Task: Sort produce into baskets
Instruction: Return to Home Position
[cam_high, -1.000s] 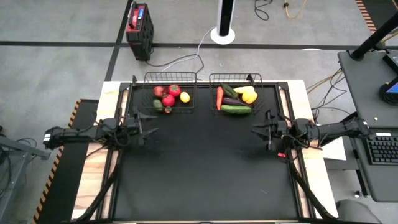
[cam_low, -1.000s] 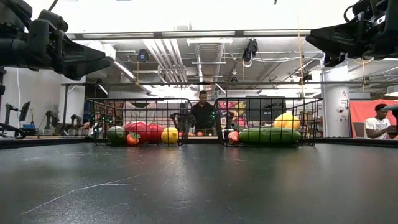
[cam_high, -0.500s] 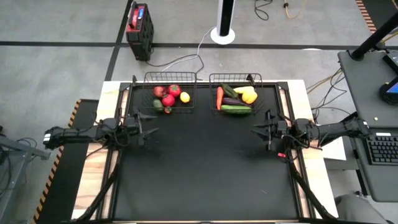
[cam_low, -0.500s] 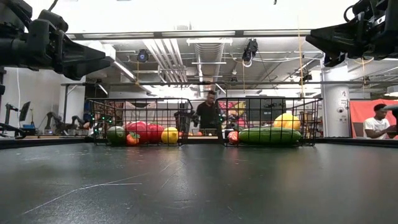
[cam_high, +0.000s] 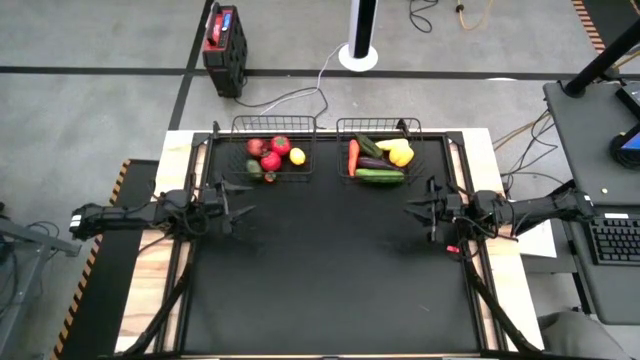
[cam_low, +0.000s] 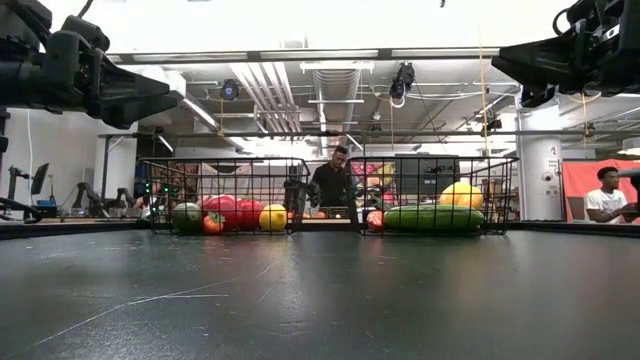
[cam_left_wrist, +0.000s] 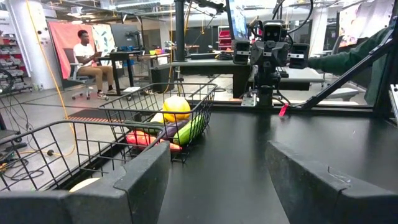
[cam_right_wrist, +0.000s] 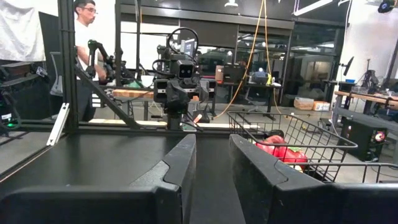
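My left gripper (cam_high: 243, 198), nine o'clock, gapes empty; my right gripper (cam_high: 410, 207), three o'clock, is barely parted and empty. I reckon both are parked clear since the produce (cam_high: 271, 160) sits in the twelve-o'clock baskets (cam_high: 274, 118).

Black mesh baskets (cam_high: 274, 119), red tomatoes (cam_high: 280, 144), yellow lemon (cam_high: 297, 156)

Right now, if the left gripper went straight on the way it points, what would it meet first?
Probably the right gripper, facing it across the table; nothing stands between them.

My right wrist view cuts the left basket (cam_right_wrist: 323, 129) off at its edge; I see only red produce (cam_right_wrist: 280, 151) inside.
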